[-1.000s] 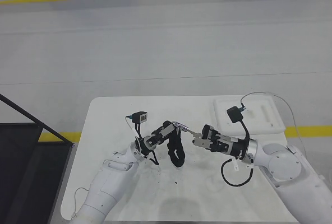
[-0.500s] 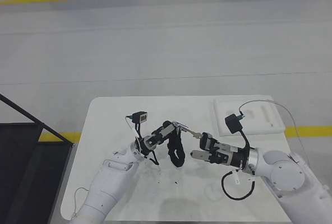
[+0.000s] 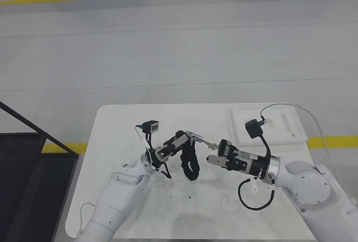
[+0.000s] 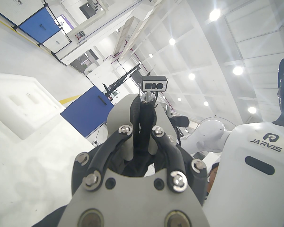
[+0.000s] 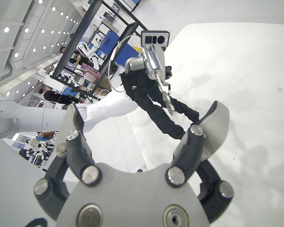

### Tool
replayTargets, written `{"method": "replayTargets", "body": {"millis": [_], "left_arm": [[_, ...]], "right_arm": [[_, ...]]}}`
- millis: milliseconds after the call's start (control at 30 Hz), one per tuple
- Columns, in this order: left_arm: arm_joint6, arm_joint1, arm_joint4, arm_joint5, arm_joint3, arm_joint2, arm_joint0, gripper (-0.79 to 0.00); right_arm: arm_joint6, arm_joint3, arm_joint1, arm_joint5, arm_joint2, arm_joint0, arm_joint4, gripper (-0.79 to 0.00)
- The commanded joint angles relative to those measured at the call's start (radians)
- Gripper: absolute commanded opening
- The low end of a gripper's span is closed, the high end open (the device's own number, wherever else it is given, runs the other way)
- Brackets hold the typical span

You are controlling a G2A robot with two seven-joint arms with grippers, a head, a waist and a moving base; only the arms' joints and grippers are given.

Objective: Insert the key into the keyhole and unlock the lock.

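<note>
Top: left gripper (image 3: 179, 141) holds lock (image 3: 191, 162) up, its black cable loop drooping below. Key (image 3: 210, 145) sticks out of the lock's end. Right gripper (image 3: 218, 155) is just beside the key, apart from it.

Left wrist: jaws clamped tight on the cable, chrome end of the lock past the fingertips.

Right wrist: jaws spread wide, empty. Key sits in keyhole (image 5: 155, 73), bow toward the gripper.

Key looks small, stiff and slick, so pinch the flat bow and twist. Cable is floppy and the lock may swing.
</note>
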Motion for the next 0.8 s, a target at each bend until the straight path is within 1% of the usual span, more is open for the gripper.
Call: {"method": "replayTargets", "body": {"millis": [0,767], "left_arm": [[0.000,0.000,0.000,0.000,0.000,0.000,0.000,-0.785],[0.000,0.000,0.000,0.000,0.000,0.000,0.000,-0.785]], "right_arm": [[0.012,-0.008,0.003,0.025,0.015,-0.015,-0.003,0.000],[0.020,-0.012,0.004,0.033,0.017,-0.021,0.000,0.000]]}}
